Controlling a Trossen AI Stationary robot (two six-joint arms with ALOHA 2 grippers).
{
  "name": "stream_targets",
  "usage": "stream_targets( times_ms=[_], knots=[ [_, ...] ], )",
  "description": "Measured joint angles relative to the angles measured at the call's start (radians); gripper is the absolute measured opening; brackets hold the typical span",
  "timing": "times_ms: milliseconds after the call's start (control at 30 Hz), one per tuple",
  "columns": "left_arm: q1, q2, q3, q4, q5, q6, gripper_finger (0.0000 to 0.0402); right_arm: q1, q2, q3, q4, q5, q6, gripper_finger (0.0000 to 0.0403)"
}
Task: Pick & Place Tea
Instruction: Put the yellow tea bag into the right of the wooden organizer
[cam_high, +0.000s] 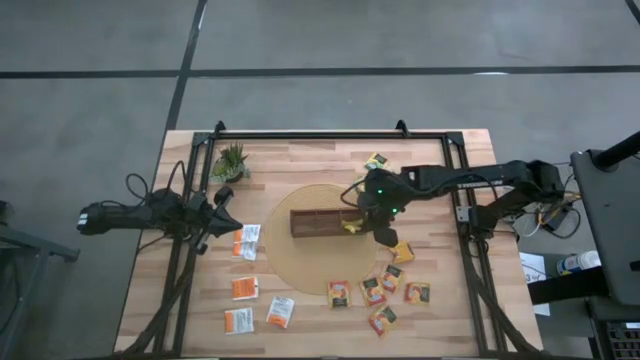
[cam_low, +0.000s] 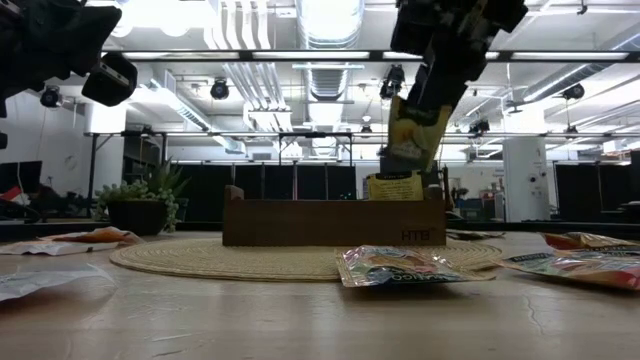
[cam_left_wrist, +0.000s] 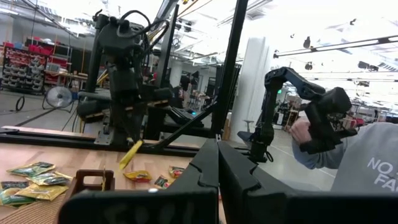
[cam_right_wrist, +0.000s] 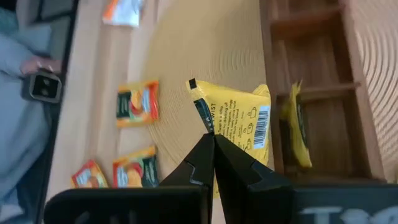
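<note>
Tray (cam_low: 334, 222), front wall, right end: letters "HTB" approx, faint. Yellow sachet (cam_right_wrist: 239, 121) in right gripper (cam_right_wrist: 213, 142): "WIST" readable beside the fingers, plus barcode and small icons; rest of print too small. Grey sleeve (cam_left_wrist: 367, 169) of person beyond the table: white "NO" over "FA", cut off at edge. Other sachets: print unreadable.

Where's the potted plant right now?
High view: the potted plant stands at the table's far left corner, near the waiting left gripper, apart from the wooden tray.
</note>
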Motion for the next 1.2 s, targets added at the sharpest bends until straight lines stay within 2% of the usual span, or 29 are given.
stream_targets(
  times_ms=[433,800,1200],
  knots=[
    [0.000,0.000,0.000,0.000,0.000,0.000,0.0000,-0.009,0.118,0.103,-0.055,0.000,-0.078,0.0008],
    [0.000,0.000,0.000,-0.001,0.000,0.000,0.0000,-0.071,0.131,0.097,-0.093,0.037,-0.089,0.0008],
    [0.000,0.000,0.000,-0.001,0.000,0.000,0.0000,-0.088,0.153,0.084,-0.090,0.022,-0.093,0.0008]
  ],
)
